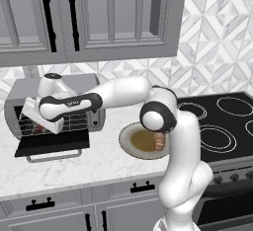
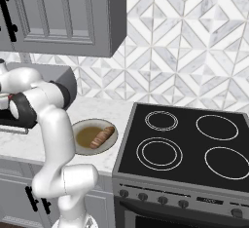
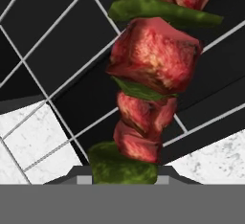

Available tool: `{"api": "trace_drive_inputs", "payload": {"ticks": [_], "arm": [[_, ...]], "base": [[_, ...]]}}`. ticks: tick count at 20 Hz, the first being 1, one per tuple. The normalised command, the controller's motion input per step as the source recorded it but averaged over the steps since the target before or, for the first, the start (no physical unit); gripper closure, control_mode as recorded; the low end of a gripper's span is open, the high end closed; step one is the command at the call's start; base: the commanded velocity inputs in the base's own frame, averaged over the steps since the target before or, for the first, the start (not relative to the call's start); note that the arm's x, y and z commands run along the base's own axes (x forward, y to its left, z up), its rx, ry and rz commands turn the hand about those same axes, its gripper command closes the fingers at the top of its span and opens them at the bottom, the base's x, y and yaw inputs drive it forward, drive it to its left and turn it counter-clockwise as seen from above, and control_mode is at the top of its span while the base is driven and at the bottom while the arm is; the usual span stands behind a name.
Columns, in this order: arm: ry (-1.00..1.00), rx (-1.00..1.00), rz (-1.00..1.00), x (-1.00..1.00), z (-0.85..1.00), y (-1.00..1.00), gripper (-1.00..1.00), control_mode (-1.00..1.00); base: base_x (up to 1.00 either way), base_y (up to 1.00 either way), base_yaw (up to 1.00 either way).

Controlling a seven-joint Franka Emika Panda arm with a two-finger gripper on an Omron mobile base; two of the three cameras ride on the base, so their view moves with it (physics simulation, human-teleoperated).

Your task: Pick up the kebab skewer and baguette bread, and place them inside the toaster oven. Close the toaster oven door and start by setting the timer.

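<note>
The kebab skewer (image 3: 148, 70), red meat chunks with green pepper pieces, rises from the bottom of the hand view just above the wire rack (image 3: 43, 91). My gripper (image 1: 35, 122) is shut on it at the mouth of the grey toaster oven (image 1: 15, 101), and the kebab skewer (image 1: 35, 128) shows red against the rack. The toaster oven door (image 1: 52, 145) lies dropped open and flat on the counter. The baguette bread (image 1: 159, 141) (image 2: 102, 137) lies on a round beige plate (image 1: 129, 138) (image 2: 82, 146) to the right of the oven, partly behind my arm in the left base view.
A black stove top (image 2: 189, 144) (image 1: 222, 121) with several rings lies right of the plate. Grey wall cabinets (image 1: 94, 18) hang above the oven. White marble counter (image 1: 99, 166) runs in front of the open door to the cabinet edge.
</note>
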Motion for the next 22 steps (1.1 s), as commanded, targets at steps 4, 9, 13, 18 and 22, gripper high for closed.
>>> {"api": "trace_drive_inputs", "payload": {"ticks": [4,9,13,18,22], "arm": [[0.00,0.00,0.00,0.12,0.00,0.13,1.00,-1.00],[0.00,0.00,0.00,0.17,0.00,0.16,1.00,-1.00],[0.00,0.00,0.00,0.18,0.00,0.06,1.00,-1.00],[0.00,0.00,0.00,0.01,0.00,0.01,-1.00,-1.00],[0.00,0.00,0.00,0.00,-0.09,0.00,-1.00,-1.00]], "base": [[0.00,0.00,0.00],[0.00,0.00,0.00],[0.00,0.00,0.00],[0.00,0.00,0.00],[0.00,0.00,0.00]]}}
